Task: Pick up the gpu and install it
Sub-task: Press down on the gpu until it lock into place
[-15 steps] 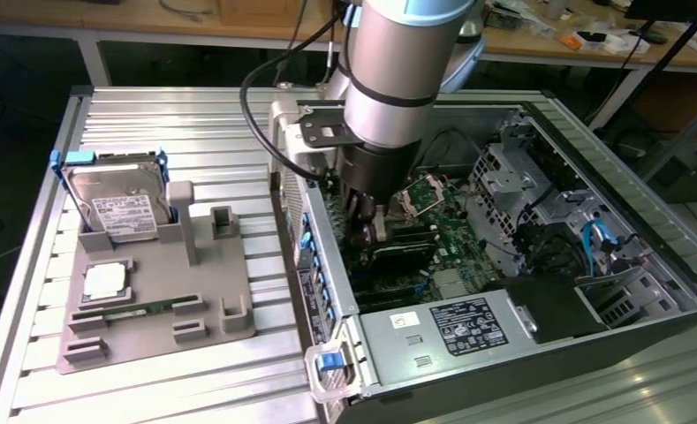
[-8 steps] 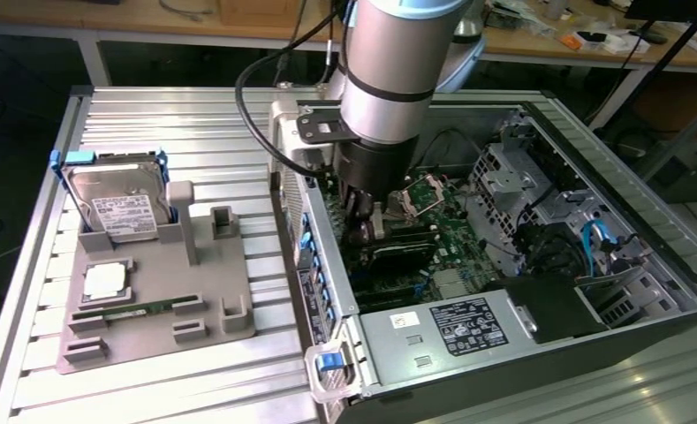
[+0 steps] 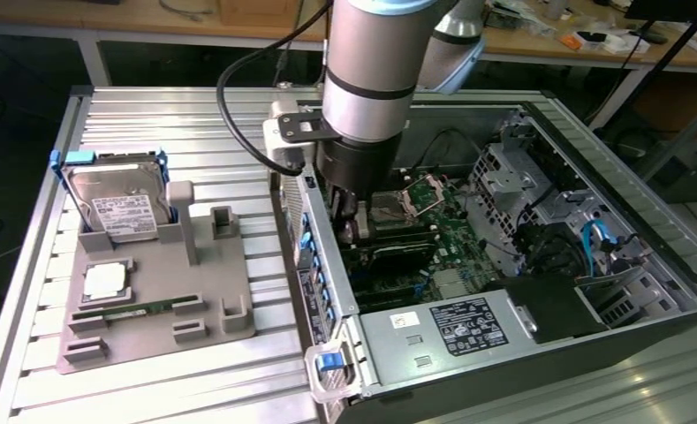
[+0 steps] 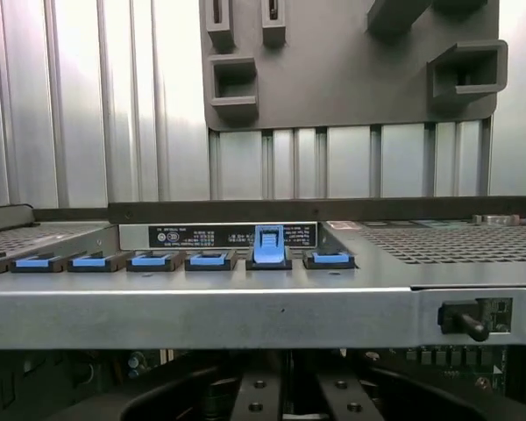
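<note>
Here, in the exterior view, the arm reaches down into the open computer case [image 3: 631,265], and the gripper [image 3: 358,225] sits low above the motherboard [image 3: 443,216]. The gpu [image 3: 396,254] lies just below the gripper as a dark card inside the case; its long axis runs from the slotted rear wall toward the drive cages on the exterior view's right. The jaws have nothing between them; whether they are shut or apart cannot be told.

The case rests on a ribbed aluminium table [image 3: 147,115]; wooden benches stand behind. On the exterior view's left, one grey fixture tray [image 3: 207,300] carries one hard drive [image 3: 122,208] standing upright, one processor [image 3: 107,281] and one memory stick [image 3: 136,309].

In the wrist view, the case's rear edge [image 4: 245,311] shows seven blue slot clips [image 4: 269,246], one of them raised. The tray [image 4: 351,70] lies beyond on the table [image 4: 88,105].
</note>
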### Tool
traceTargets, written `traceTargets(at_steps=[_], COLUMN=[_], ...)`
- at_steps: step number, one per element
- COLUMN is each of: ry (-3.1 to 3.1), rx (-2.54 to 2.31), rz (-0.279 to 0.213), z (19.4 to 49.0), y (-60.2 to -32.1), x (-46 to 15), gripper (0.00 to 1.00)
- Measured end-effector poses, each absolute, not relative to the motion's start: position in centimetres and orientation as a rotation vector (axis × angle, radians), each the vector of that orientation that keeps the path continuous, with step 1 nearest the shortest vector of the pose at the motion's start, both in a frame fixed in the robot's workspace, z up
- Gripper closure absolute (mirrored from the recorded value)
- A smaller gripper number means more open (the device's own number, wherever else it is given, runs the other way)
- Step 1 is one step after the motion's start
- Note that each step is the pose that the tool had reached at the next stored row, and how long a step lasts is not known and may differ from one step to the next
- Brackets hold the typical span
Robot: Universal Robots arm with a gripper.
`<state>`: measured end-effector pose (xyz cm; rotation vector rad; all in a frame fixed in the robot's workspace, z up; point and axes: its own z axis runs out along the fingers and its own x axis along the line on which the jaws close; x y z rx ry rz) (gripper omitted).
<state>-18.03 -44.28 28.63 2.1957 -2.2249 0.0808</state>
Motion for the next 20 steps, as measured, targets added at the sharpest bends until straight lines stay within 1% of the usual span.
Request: traceTargets(at_steps=[20], ry=[-2.226], rx=[2.194], rz=[0.084], z=[28.79], y=[-43.82], x=[-19.1], gripper=[0.89])
